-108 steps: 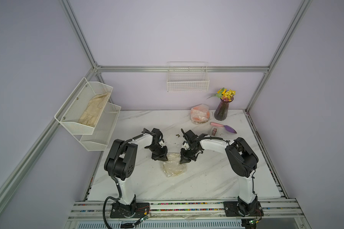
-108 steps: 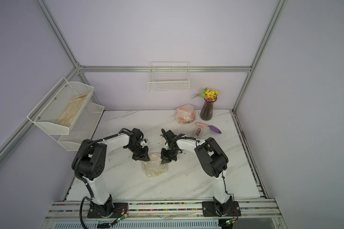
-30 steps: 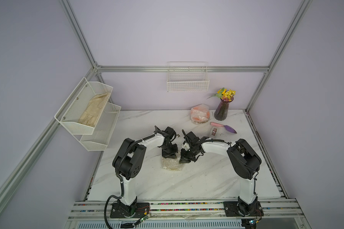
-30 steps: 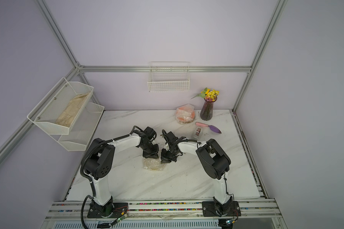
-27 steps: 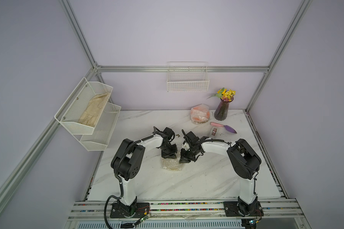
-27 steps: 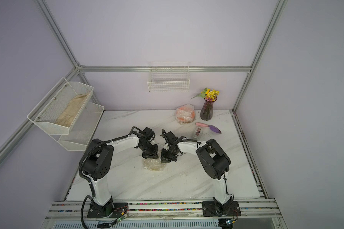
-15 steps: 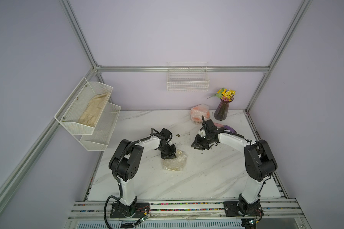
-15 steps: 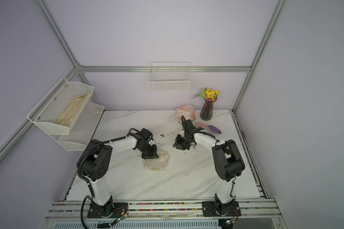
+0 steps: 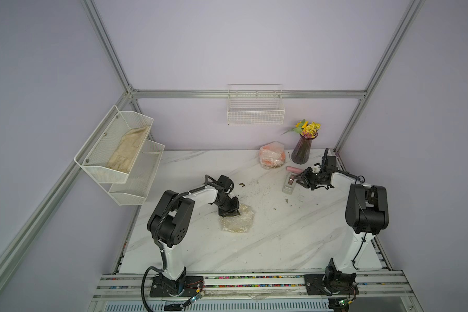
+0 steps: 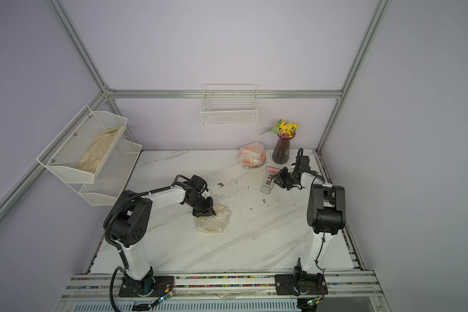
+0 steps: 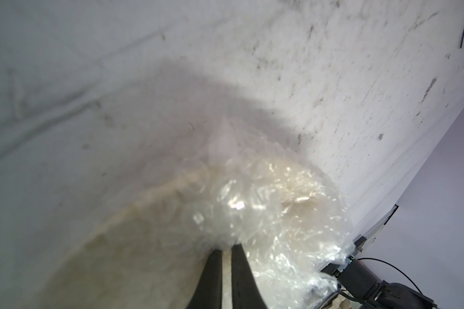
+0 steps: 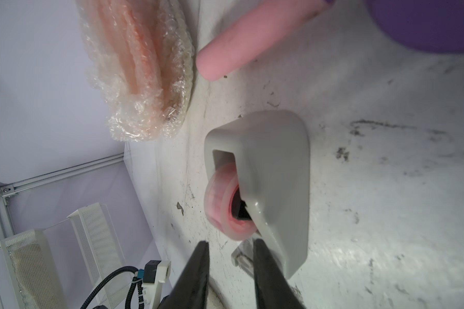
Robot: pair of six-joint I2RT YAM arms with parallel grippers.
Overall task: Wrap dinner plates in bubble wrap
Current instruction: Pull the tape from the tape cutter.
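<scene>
White marble-look table (image 9: 281,243), scuffed and speckled with dark crumbs, inside a frame of lavender walls (image 9: 227,40). Left gripper (image 9: 230,213) is low over the middle of the table. In the left wrist view (image 11: 227,244) its two fingers are pressed almost together with only a thin slit between them, and the tips meet the crinkled bubble wrap (image 11: 273,203). Cannot tell whether a fold is nipped between them. The wrap covers a cream plate (image 11: 145,240), blurred at this range. In both top views the bundle lies flat on the table, the gripper on its far-left edge (image 10: 214,222). Right gripper (image 9: 299,181) is well apart from it, reaching toward the back right. In the right wrist view (image 12: 229,246) its fingers are spread with clear space between them, and they grip nothing. Just ahead of the tips is the cutter end of a grey tape dispenser (image 12: 273,166), which stands on the table with a pink-cored tape roll (image 12: 220,203) in its slot. Beyond the dispenser lies a pink handle (image 12: 252,37). Beside that, against the back wall, is an orange plate (image 9: 272,158) bundled in its own clear wrap. A dark vase (image 9: 303,151) with yellow flowers stands right of it. Wire basket (image 9: 256,113) on the back wall. White mesh rack (image 9: 135,186) on the left wall, with a beige cloth (image 9: 127,151) in its upper tier.
</scene>
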